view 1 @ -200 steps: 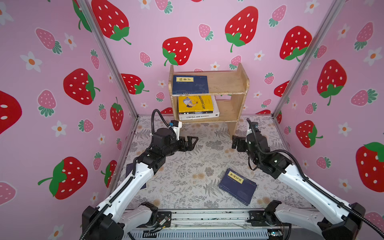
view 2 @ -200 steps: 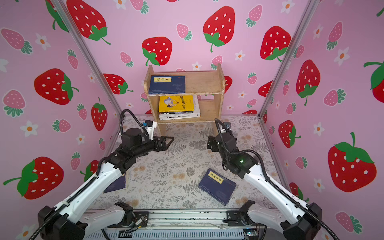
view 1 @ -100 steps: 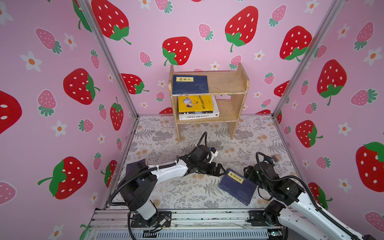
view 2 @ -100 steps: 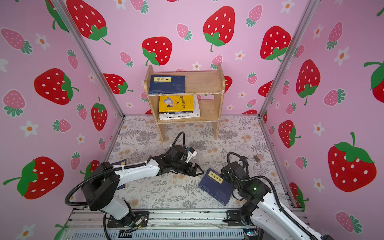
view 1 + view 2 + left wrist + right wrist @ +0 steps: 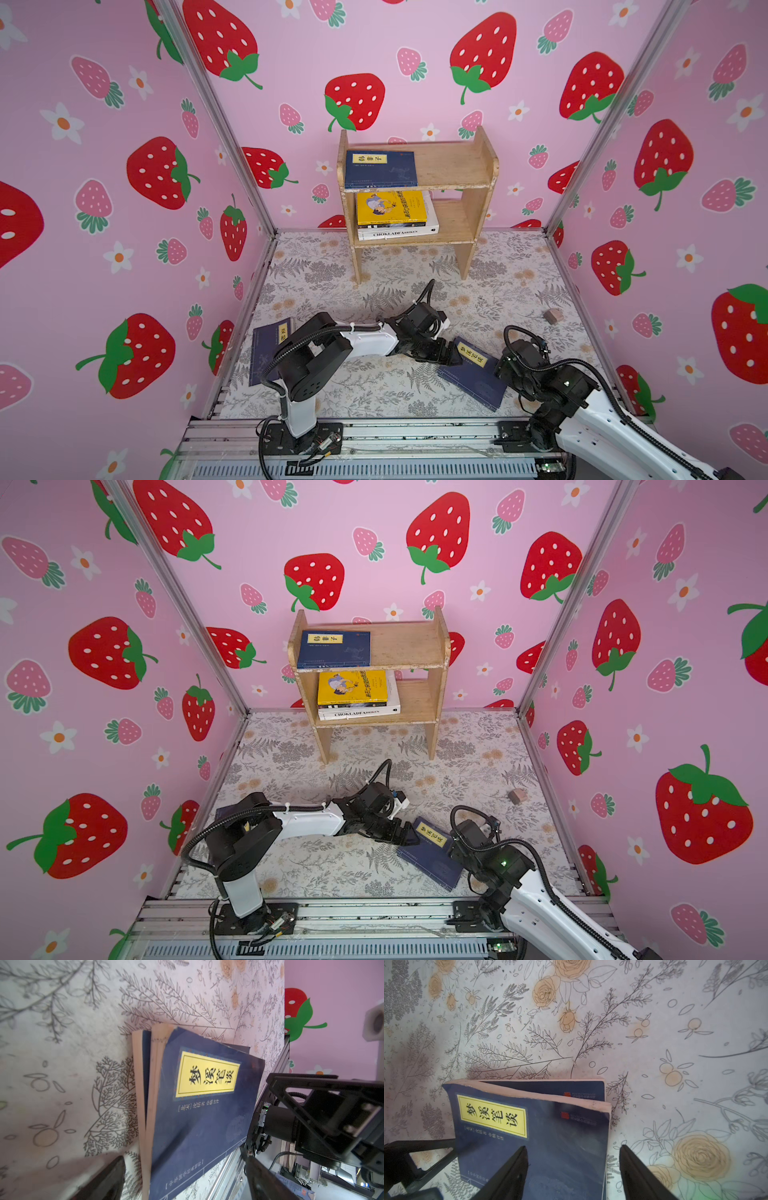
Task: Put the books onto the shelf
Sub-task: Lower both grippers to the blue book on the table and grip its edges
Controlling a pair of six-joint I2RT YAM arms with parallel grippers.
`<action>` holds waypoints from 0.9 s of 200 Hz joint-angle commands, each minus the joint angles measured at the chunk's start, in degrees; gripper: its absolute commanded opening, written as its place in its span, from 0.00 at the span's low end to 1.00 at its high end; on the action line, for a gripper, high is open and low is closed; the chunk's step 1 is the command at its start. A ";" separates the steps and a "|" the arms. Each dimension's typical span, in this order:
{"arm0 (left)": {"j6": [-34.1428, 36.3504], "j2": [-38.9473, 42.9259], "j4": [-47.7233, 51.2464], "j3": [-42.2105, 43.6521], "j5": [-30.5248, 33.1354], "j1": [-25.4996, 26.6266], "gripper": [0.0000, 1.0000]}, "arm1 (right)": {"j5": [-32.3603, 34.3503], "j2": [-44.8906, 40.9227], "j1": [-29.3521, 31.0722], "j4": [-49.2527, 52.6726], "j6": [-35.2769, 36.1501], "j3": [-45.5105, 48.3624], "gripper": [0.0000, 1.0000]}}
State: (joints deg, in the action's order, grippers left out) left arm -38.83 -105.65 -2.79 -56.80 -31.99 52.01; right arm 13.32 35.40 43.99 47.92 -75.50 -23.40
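Both grippers are set low at the navy book [image 5: 529, 1136] that lies on the floral mat [image 5: 654, 1032]. This is judged to be because a flat paperback offers no face to pinch from above and has to be taken by its edges.

The left gripper [image 5: 185, 1159] is held with its jaws spread wide. A corner of the book lies between them, neither finger is seen pressed against it, and nothing is clamped. The right gripper [image 5: 574, 1151] is likewise parted. One finger [image 5: 508, 1174] is laid over the cover and the other is set just past the book's short edge, over bare mat, so that edge is straddled rather than squeezed.

Ahead of the right jaws the cover is bowed upward, and a second navy cover [image 5: 550, 1086] with the same red seal is exposed beyond it. A second volume underneath is judged likely, though this cannot be settled.

On the yellow label [image 5: 493, 1115] "梦溪笔谈" is read. The small line beneath begins "[北宋]", and the print beside the seal is too blurred.

Well beyond both jaws, the shelf [image 5: 451, 166] is stood against the back wall.
- **Upper tier:** it is occupied by a labelled volume [image 5: 380, 170] marked "韩非子".
- **Lower tier:** a yellow cartoon cover [image 5: 392, 207] is stacked above a white spine [image 5: 397, 233] printed "CHOKLADFABRIKEN".

A stray navy paperback [image 5: 266, 353] is left far behind the left jaws, by that arm's base, and is partly hidden.
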 commanded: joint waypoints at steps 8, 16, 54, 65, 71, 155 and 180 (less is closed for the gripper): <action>-0.86 -1.73 -0.91 -3.36 -1.65 0.20 0.90 | -5.06 1.97 0.11 -5.75 -2.34 4.42 0.69; -1.22 -2.00 -1.32 -3.50 -2.05 0.20 0.89 | -6.72 2.58 0.18 -8.94 -2.52 5.80 0.68; -2.12 -1.80 -2.40 -3.59 -2.72 0.11 0.88 | -8.25 4.23 0.49 -19.44 -3.38 7.97 0.60; -2.67 -1.70 -2.98 -3.53 -3.10 -0.09 0.86 | -8.39 5.48 0.48 -22.54 -3.33 8.11 0.58; -3.20 -1.54 -3.59 -3.41 -3.33 -0.21 0.86 | -8.49 6.49 0.44 -24.13 -3.24 8.13 0.57; -7.75 6.77 -4.22 -1.54 -3.68 -5.07 0.88 | -7.23 23.91 0.53 -37.78 -0.49 3.69 0.67; -6.10 7.55 3.79 -4.62 -1.86 -5.06 0.89 | -6.58 24.71 0.56 -37.89 0.27 2.82 0.70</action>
State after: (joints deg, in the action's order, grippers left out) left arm -45.39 -99.48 -2.28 -56.60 -30.65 45.65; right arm 10.63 58.70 43.99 12.71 -75.07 -20.27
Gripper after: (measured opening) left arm 0.888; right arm 0.690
